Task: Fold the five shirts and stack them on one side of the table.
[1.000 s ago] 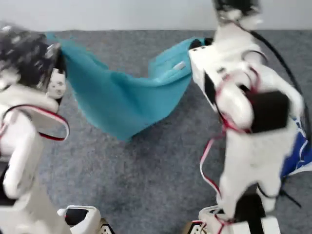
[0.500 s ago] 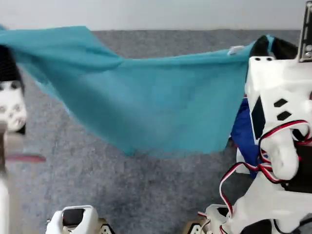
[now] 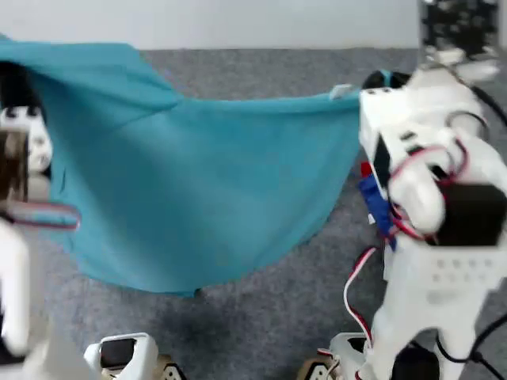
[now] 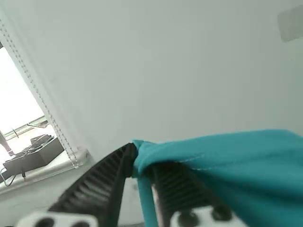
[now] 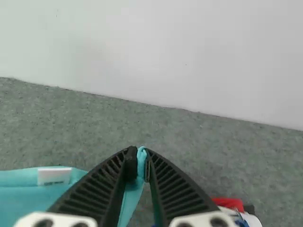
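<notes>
You have the teal shirt (image 3: 198,198) stretched in the air over the grey table (image 3: 261,317), its top edge running from one arm to the other and the rest hanging down. Your left gripper (image 4: 136,156) is pinched closed on one top corner, and your right gripper (image 5: 140,158) on the other, near the white tag (image 5: 53,176). Blue and red cloth (image 3: 371,202) lies on the table just beside the right arm.
</notes>
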